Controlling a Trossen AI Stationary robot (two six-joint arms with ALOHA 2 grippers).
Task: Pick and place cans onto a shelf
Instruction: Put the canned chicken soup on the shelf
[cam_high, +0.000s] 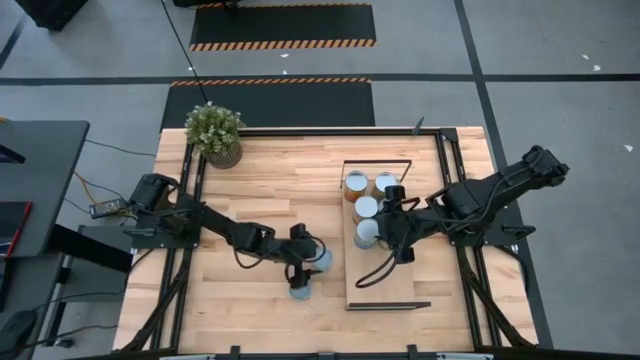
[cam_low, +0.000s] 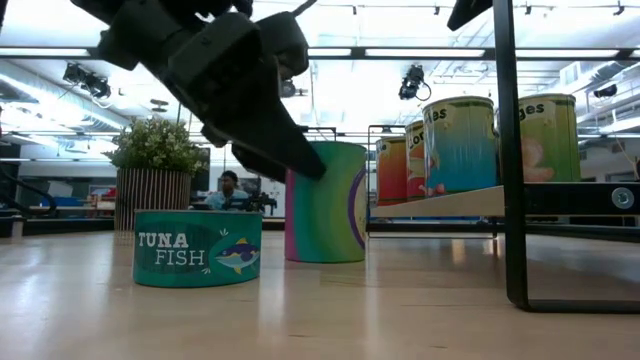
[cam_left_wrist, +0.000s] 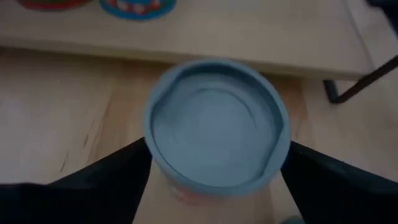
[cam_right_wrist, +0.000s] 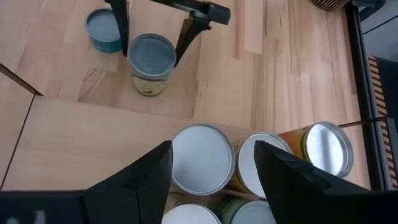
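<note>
A tall can (cam_high: 321, 260) with a blue-grey top and a green label (cam_low: 325, 200) stands on the table just left of the shelf (cam_high: 385, 285). My left gripper (cam_high: 310, 258) is closing on it; the can fills the left wrist view (cam_left_wrist: 216, 127). A low teal tuna can (cam_high: 300, 291) stands beside it, nearer the front edge. Several cans (cam_high: 367, 208) stand on the shelf's far part. My right gripper (cam_right_wrist: 214, 168) hovers open over them, its fingers either side of a white-topped can (cam_right_wrist: 202, 158), touching nothing. My left gripper has the tall can between its two fingers, one on each side of its wall just below the top rim (cam_left_wrist: 152, 155). The fingers (cam_right_wrist: 122, 37) slant down at it from the table's left. The can stands upright, its bottom on the table (cam_low: 325, 258).
A potted plant (cam_high: 214, 133) stands at the table's far left corner. The shelf's black frame post (cam_low: 510, 150) rises near the front. The shelf's near half (cam_high: 385, 275) is bare board. A person (cam_low: 228, 188) sits in the room beyond.
</note>
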